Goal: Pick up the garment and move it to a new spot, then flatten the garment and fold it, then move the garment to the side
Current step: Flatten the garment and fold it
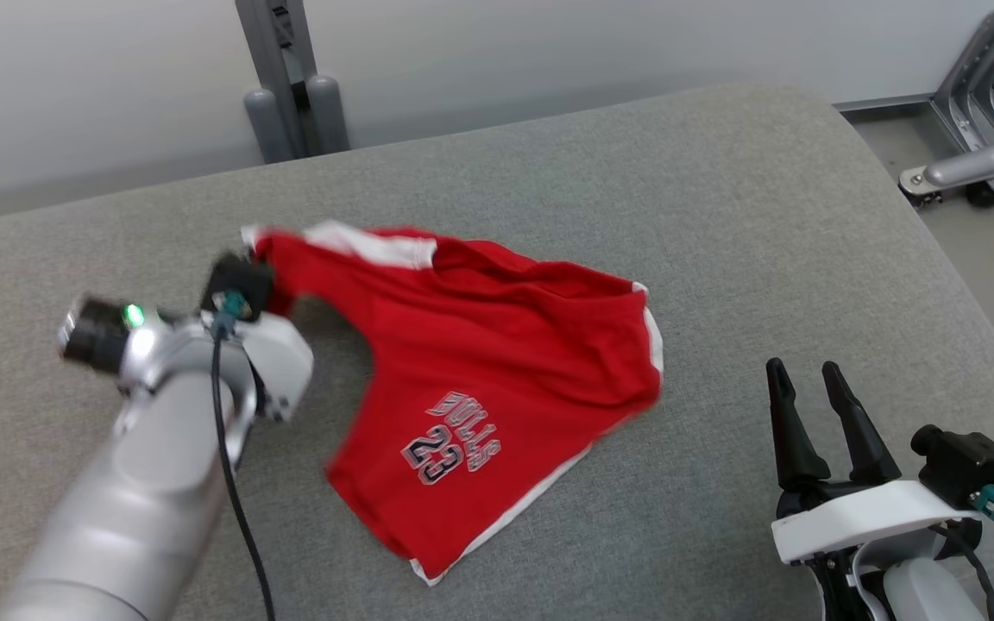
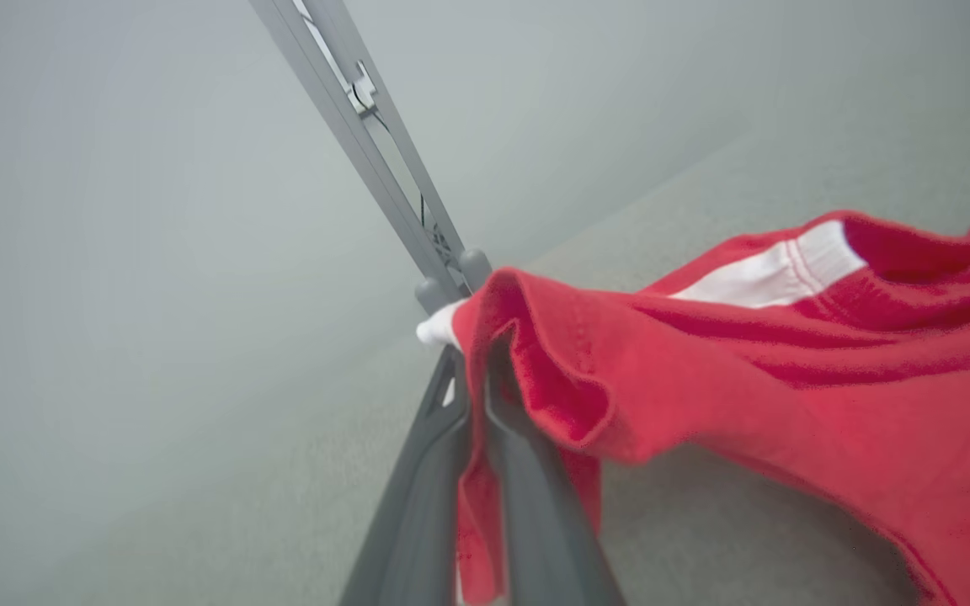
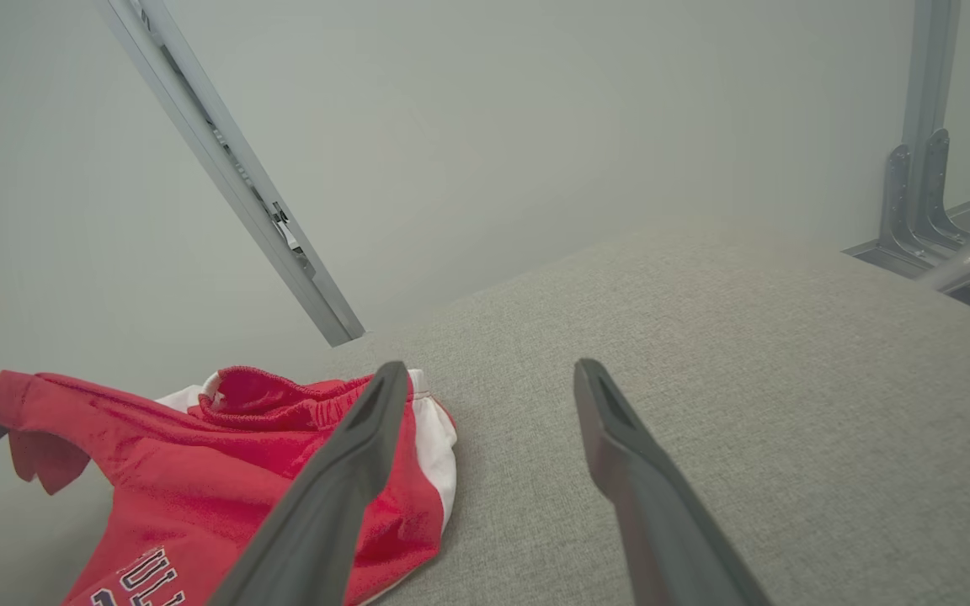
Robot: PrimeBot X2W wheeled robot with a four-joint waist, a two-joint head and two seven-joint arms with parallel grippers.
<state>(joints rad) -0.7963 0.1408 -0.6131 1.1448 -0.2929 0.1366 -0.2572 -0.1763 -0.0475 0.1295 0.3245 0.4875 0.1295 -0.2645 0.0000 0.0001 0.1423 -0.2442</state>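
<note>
Presently the left gripper [image 2: 472,362] fingers pinch a raised corner of the red, white-trimmed jersey garment [image 1: 480,362] lying centrally on the grey fabric-covered desk [image 1: 721,216]; right gripper [image 1: 803,371] fingers spread, empty.

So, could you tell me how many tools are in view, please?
2. The left tool is shut on an edge of the red garment; the right tool stands open over the grey cushion, lower right.
</note>
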